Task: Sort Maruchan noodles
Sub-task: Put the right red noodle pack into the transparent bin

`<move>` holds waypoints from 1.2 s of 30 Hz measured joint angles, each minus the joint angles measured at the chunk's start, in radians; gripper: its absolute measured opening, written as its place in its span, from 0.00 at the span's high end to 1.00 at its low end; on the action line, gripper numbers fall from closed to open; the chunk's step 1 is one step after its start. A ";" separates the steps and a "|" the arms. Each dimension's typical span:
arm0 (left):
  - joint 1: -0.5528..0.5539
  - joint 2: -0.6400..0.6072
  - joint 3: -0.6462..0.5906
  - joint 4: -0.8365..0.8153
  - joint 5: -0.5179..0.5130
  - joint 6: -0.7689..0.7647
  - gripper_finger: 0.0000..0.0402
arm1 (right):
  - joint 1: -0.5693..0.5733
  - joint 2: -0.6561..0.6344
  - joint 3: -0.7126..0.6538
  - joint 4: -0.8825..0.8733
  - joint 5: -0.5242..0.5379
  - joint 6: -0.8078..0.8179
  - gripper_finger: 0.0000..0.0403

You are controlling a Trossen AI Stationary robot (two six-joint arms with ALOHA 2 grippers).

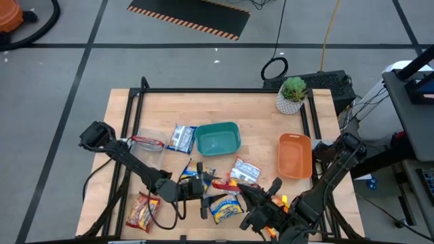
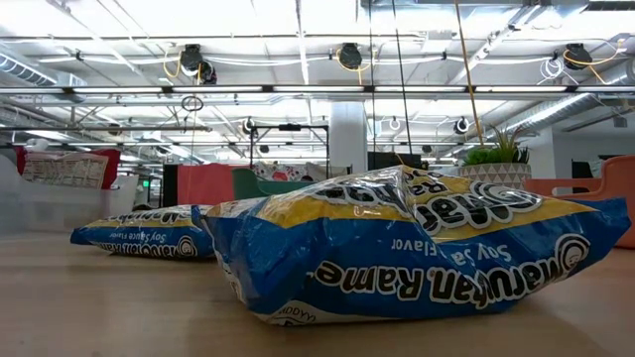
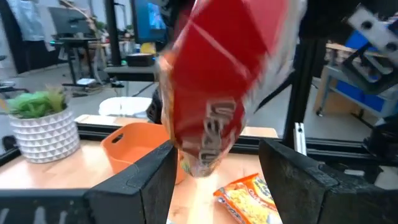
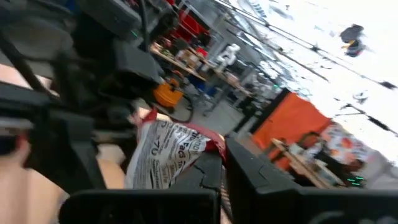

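Sorting barely begun: teal bin [image 1: 218,139] and orange tray [image 1: 295,156] look empty, packets strewn on the bench [image 1: 258,118] (blue-and-yellow packet [image 1: 226,208] near front edge), red packet [image 1: 224,183] clamped in right gripper [image 1: 234,184], left gripper [image 1: 203,190] jaws apart around it.

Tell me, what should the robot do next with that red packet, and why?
Probably close the left gripper on the red packet. Its fingers stand open on either side of it, while the right gripper is shut on the packet, so it looks like a handover.
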 joint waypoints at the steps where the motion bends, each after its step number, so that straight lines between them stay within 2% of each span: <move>1: 0.003 0.001 -0.001 0.000 0.019 0.000 0.43 | -0.004 0.000 0.000 0.001 -0.013 0.010 1.00; 11: -0.004 0.002 -0.002 0.052 0.061 0.066 0.43 | 0.000 -0.002 0.002 0.010 -0.036 0.032 1.00; 18: -0.008 -0.003 0.002 0.139 0.092 0.109 0.43 | 0.065 0.002 -0.001 0.240 -0.040 -0.132 1.00; 23: 0.005 -0.003 0.002 0.187 0.256 0.104 0.43 | 0.073 0.002 -0.001 0.265 -0.043 -0.146 1.00; 28: 0.006 -0.003 0.002 0.187 0.291 0.104 0.43 | 0.057 0.002 -0.001 0.253 -0.102 -0.113 1.00; 33: 0.006 -0.001 0.001 0.179 0.405 0.113 0.43 | 0.053 0.001 -0.001 0.254 -0.121 -0.115 1.00; 36: 0.004 -0.001 0.001 0.149 0.418 0.122 0.43 | 0.052 0.001 -0.001 0.267 -0.163 -0.133 1.00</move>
